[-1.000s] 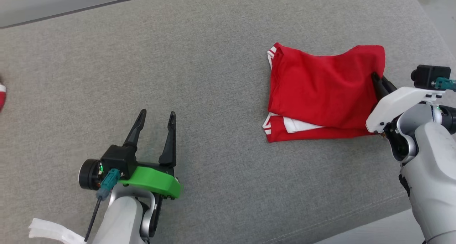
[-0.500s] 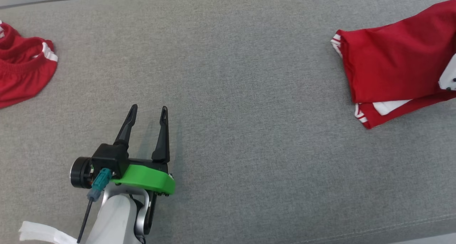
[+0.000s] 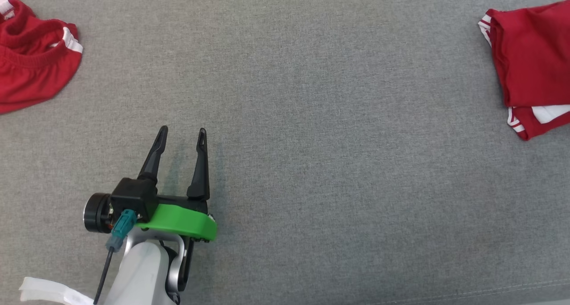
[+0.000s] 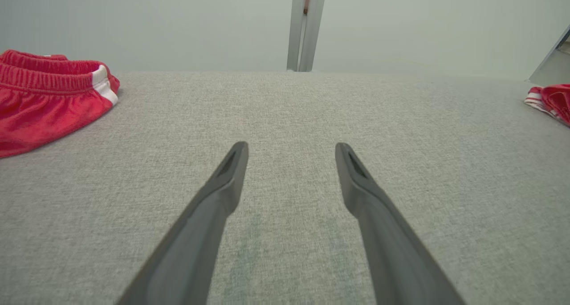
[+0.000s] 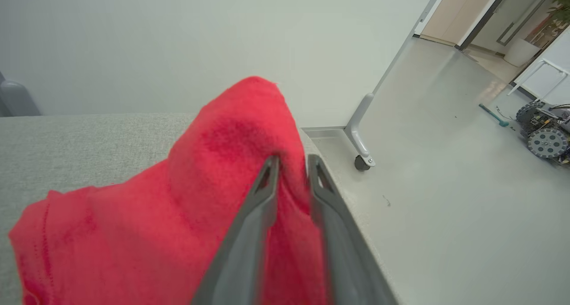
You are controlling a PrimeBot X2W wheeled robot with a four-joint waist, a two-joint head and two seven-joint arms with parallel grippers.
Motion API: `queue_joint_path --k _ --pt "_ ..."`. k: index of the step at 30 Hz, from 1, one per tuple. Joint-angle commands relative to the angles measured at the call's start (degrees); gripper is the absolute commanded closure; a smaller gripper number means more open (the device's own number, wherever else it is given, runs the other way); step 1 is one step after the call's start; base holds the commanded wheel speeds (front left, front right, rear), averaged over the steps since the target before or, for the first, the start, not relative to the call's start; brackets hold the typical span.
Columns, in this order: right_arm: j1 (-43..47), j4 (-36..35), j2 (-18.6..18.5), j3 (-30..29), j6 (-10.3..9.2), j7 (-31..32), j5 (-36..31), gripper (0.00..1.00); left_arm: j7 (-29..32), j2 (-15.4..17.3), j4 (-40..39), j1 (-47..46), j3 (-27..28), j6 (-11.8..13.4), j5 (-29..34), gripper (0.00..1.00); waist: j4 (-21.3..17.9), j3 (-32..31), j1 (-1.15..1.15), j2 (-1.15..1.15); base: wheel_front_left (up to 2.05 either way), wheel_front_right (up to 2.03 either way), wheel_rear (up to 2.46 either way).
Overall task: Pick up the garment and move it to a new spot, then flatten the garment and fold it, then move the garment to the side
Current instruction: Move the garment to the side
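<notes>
My right tool [image 5: 292,159] is straddling a corner of the soft, light garment [image 5: 133,216], grip I cannot tell; left tool [image 3: 183,129] is hanging open.

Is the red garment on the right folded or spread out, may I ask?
Folded: the red fabric garment with white trim lies in stacked layers.

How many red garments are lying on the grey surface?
2: folded garment at the right edge; crumpled shorts at the upper left. Others may lie outside the frame.

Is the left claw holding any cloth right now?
No: the left claw stands open over the bare grey surface, nothing between its fingers.
</notes>
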Motion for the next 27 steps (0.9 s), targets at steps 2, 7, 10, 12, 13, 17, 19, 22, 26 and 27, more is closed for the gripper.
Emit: queue_joint_path --k 2,7,10,12,13,17,19,22,26,27 --pt "-0.3 0.0 0.6 -1.9 -0.05 -2.2 -3.1 0.00 0.0 0.2 0.1 -0.2 -0.4 0.3 0.2 0.00 0.0 0.0 0.00 0.00 0.00 0.00 0.00" --pt "-0.5 0.2 3.2 -3.9 -0.05 -4.3 -6.1 0.00 0.0 0.2 0.6 -0.6 -0.4 0.3 -0.2 0.00 -0.3 -0.7 0.00 0.00 0.00 0.00 0.00" --pt "-0.7 -0.1 5.4 -3.3 -0.05 -5.1 -6.8 0.00 0.0 0.4 0.9 -0.4 0.1 0.4 -0.7 0.00 -0.6 -1.8 0.00 0.00 0.00 0.00 0.00" --pt "-0.8 -0.3 6.6 -2.2 -0.05 -5.5 -6.5 0.00 0.0 0.5 1.2 -0.6 0.5 0.5 -0.9 0.00 -0.7 -2.7 0.00 0.00 0.00 0.00 0.00" --pt "-0.9 -0.5 7.2 -1.5 -0.05 -5.7 -6.3 0.00 0.0 0.5 1.3 -0.8 0.7 0.5 -1.1 0.00 -0.8 -3.1 0.00 0.00 0.00 0.00 0.00" --pt "-0.2 -1.2 10.1 2.0 -0.05 -6.4 -4.2 0.00 0.0 0.4 2.5 -1.4 1.9 0.6 -1.7 0.00 -1.1 -5.6 0.00 0.00 0.00 0.00 0.00" --pt "0.8 -1.7 12.0 4.0 -0.05 -6.6 -2.4 0.00 0.0 0.2 3.2 -1.5 2.7 0.7 -2.0 0.00 -1.2 -7.1 0.00 0.00 0.00 0.00 0.00" --pt "2.7 -3.2 14.8 6.8 -0.05 -6.8 0.4 0.00 0.0 0.0 4.4 -1.0 4.1 1.0 -2.6 0.00 -1.3 -9.4 0.00 0.00 0.00 0.00 0.00" --pt "7.1 -6.9 18.1 10.3 -0.05 -7.0 4.6 0.00 0.0 -0.5 6.1 0.4 5.9 1.2 -3.0 0.00 -1.0 -12.8 0.00 0.00 0.00 0.00 0.00" --pt "8.7 -8.0 18.7 10.8 -0.05 -6.9 5.5 0.00 0.0 -0.7 6.5 0.8 6.1 1.2 -3.1 0.00 -0.8 -13.6 0.00 0.00 0.00 0.00 0.00"
